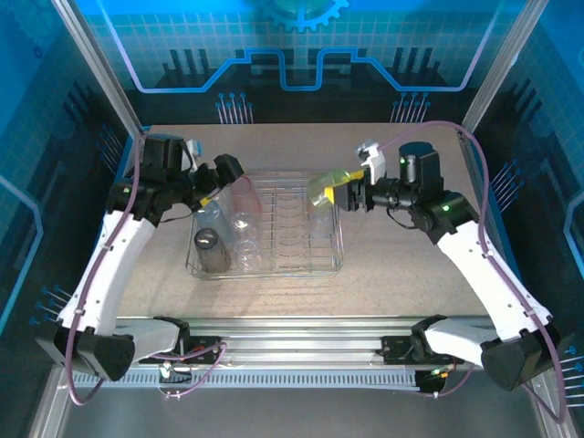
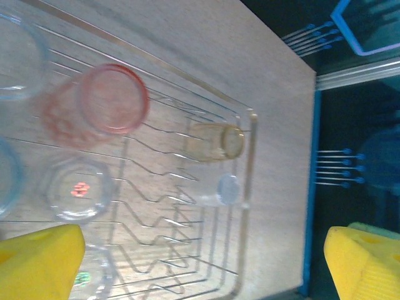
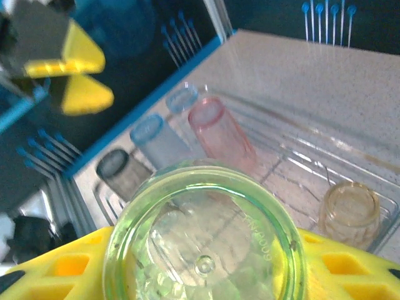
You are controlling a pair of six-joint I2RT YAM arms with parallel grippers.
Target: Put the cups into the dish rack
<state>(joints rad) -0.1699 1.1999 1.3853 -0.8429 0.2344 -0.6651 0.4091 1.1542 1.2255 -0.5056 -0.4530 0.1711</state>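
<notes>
LOADING UNDER WAY: The right gripper (image 1: 339, 193), clamped on a yellow-green cup (image 3: 203, 244), hangs above the upper right corner of the wire dish rack (image 1: 292, 242), which sits mid-frame on the speckled table (image 1: 392, 269) in the overhead view. In the right wrist view the cup takes up the lower middle. Its embossed base faces the lens and the yellow fingers (image 3: 56, 265) press in from either side.

Several cups are already aboard. In that wrist view a pink cup (image 3: 222, 131), a pale blue cup (image 3: 159, 137) and a smoky grey cup (image 3: 122, 169) stand close together at centre left. An amber cup (image 3: 350, 212) sits apart from them at lower right.

The left gripper (image 2: 200, 269) hovers over the rack's upper left corner in the overhead view. Its fingers are spread wide and it carries nothing. Below it, in the left wrist view, the pink cup is at upper left and the amber cup lies among the divider prongs at centre.

The step in hand appears to be placing the yellow-green cup. The bare wire rows on the right half of the rack, as seen from overhead, look like the free spot. The next move likely calls for lowering the cup between the prongs, clear of the amber cup, and letting go only once it is seated. Light, slick plastic could tip or skate on the wires if dropped from height.
</notes>
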